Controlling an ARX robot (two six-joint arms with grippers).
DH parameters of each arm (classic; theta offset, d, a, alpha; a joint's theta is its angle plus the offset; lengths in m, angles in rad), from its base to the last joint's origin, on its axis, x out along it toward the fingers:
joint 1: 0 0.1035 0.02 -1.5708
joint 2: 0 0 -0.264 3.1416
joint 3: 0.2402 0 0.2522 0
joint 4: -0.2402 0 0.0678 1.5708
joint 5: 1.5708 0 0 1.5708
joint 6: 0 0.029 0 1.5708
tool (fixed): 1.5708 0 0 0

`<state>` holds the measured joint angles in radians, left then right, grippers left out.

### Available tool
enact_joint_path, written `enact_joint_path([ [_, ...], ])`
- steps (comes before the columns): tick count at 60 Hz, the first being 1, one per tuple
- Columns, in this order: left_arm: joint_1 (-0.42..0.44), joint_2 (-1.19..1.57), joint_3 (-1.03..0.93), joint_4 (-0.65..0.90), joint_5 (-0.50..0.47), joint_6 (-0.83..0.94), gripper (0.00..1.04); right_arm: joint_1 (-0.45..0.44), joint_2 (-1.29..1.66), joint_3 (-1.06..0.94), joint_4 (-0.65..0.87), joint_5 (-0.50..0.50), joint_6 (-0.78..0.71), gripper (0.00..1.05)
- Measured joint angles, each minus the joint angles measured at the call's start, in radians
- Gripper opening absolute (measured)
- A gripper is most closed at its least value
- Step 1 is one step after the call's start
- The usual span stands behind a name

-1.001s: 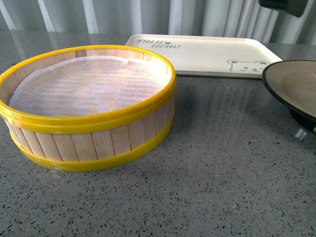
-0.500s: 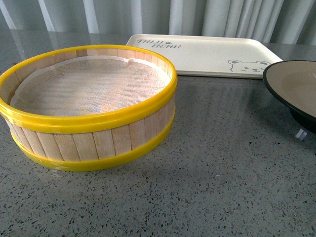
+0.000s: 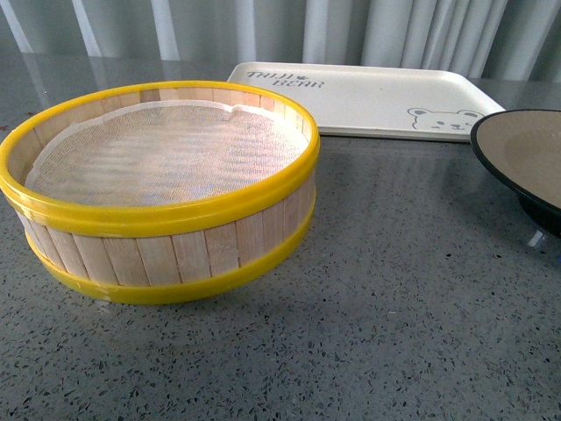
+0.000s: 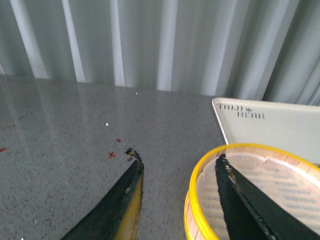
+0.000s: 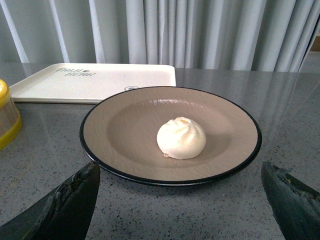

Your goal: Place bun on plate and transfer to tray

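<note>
Plainly, the right jaws are spread wide and hold nothing: in the right wrist view their two dark tips sit low at either side, with the plate [image 5: 125,131] on the bench [image 3: 394,307] straight ahead of the gap and apart from both tips. The bun [image 5: 181,138] rests upright a little off the middle of the plate, pleated top up, so the first half of the task looks done. What remains is carrying the loaded plate to the tray [image 3: 368,96].

The left jaws are also parted and empty. One finger hangs over bare bench and the other over the near rim of the steamer basket [image 3: 166,193], whose cloth-lined floor has nothing on it.

The coming move turns on the plate lying dead ahead of the right jaws, well clear of the left ones, so the right arm is the nearer. The dish is round with no long axis and seems too broad to span. My guess is that a pinch on its near black rim is called for.

The tray lies beyond the plate, towards the robot's left, its long side running across the robot's view. It sits just behind the basket, and its surface is bare apart from the print.
</note>
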<state>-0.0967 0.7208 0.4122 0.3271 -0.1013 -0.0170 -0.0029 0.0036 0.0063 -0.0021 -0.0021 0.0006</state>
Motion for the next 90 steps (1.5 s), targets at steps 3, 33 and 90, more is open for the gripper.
enact_joint_path([
  [3,0.007,-0.014,-0.043,0.011,0.012,0.003,0.31,0.0,0.0,0.0,0.0,0.0,0.0,0.96],
  [33,0.095,-0.209,-0.27,0.039,0.101,0.012,0.04,0.0,0.0,0.0,0.0,0.001,0.0,0.96],
  [90,0.095,-0.534,-0.386,-0.138,0.101,0.013,0.04,0.0,0.0,0.0,0.0,0.001,0.0,0.96],
])
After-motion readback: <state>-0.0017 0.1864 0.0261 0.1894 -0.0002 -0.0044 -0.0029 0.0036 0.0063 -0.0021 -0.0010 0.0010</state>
